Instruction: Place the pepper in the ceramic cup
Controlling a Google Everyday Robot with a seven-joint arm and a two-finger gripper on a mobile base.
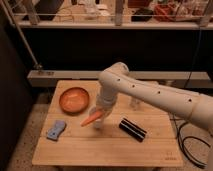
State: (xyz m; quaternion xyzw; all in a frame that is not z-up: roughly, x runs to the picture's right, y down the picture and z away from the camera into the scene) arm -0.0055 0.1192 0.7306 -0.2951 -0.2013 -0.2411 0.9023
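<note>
Entry: we record the white two-finger gripper (101, 113) closed on the slim orange-red pepper (91, 119), held slanted over the small pale ceramic cup (98, 124), presumably for release.

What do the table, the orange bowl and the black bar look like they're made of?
The table looks like pale matte wood; plank seams show. The orange bowl is smooth, slightly shiny: ceramic or plastic. The black bar, dark with faint gloss, is possibly plastic. The gripper, over the table's middle, holds the pepper.
</note>
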